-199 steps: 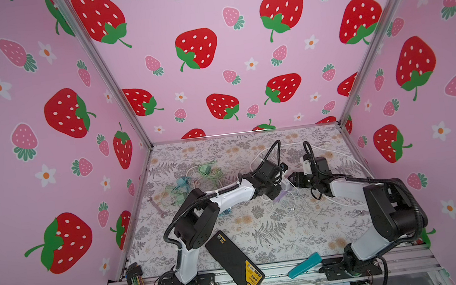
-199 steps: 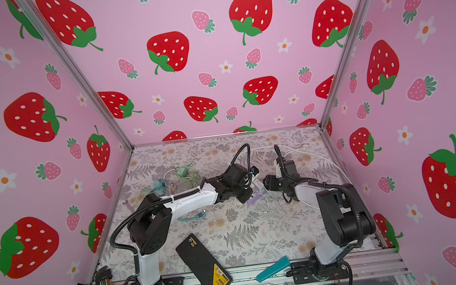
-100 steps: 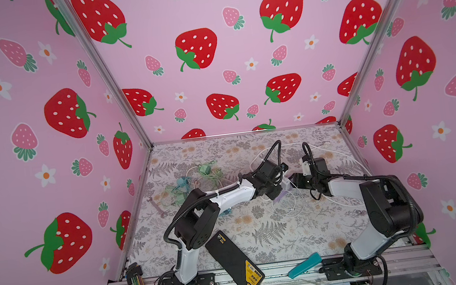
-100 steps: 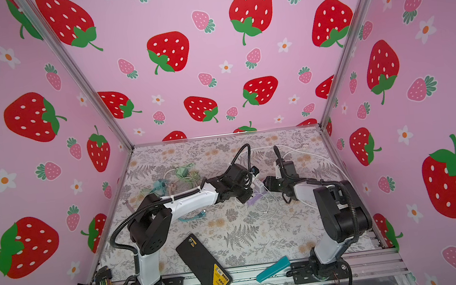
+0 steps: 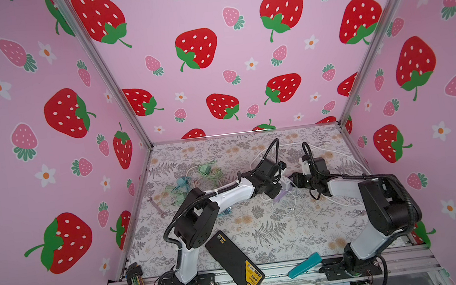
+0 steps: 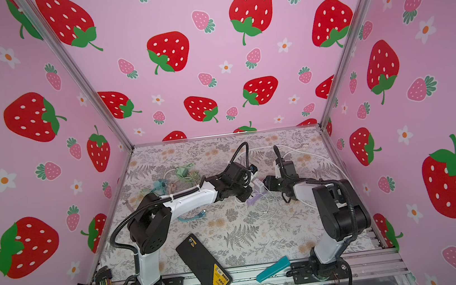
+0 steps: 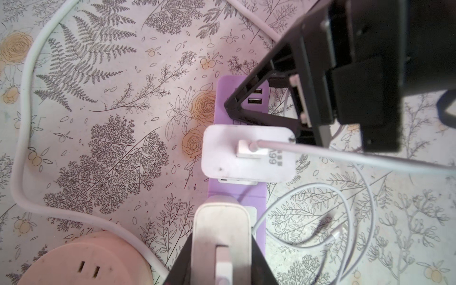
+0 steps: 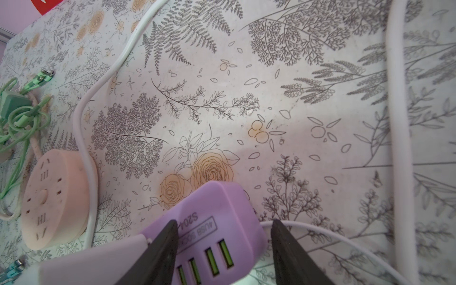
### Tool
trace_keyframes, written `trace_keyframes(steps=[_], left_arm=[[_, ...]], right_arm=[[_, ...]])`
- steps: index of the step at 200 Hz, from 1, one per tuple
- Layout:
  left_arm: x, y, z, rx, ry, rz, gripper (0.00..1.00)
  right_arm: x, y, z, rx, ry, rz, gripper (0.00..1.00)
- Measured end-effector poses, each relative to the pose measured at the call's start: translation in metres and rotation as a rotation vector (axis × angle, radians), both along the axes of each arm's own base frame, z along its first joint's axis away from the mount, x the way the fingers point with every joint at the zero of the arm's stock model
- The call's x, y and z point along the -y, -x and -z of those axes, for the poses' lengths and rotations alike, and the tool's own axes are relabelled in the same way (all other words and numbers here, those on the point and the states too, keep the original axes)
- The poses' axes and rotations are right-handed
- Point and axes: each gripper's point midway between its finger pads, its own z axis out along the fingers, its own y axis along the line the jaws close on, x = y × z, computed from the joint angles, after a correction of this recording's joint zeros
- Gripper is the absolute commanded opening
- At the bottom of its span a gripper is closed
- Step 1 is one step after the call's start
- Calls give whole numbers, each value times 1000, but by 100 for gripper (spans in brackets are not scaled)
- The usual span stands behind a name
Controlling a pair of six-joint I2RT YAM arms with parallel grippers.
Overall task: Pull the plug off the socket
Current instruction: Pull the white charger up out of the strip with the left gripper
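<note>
Left tool (image 7: 222, 238) clamps plug (image 7: 220, 222) — purple socket (image 7: 222, 191) mostly hidden underneath.

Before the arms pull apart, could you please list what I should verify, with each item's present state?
1. Left claw shut on the white plug: ok.
2. Right claw clamped on the purple power strip: cannot tell; its fingers straddle the port end.
3. Second charger clear of the left claw: ok.
4. That charger's cable clear of the right claw: cannot tell; it runs right beside it.
5. Round pink socket apart from the strip: ok.
</note>
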Motion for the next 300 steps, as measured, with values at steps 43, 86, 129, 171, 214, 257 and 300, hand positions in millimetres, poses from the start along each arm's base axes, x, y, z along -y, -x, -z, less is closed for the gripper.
trace_keyframes(steps=[43,86,129,171,214,257,300], left_arm=[[-2,-2,0,-33,28,-8,7],[0,1,1,59,-55,-6,7],[1,4,0,137,-126,10,7],[0,3,-1,123,-121,12,7],[-5,-3,-2,24,-45,-15,7],[-9,-6,-5,-18,-22,-35,7],[-13,-8,-4,4,-52,-43,7]], right_arm=[[-1,-2,0,6,-2,-1,60],[0,-2,0,7,3,4,59],[2,-4,0,13,12,13,58],[2,-4,-1,14,12,14,58],[0,-5,-1,15,4,6,56],[-4,-7,-1,21,-2,-4,55],[-10,-7,0,21,-4,-18,53]])
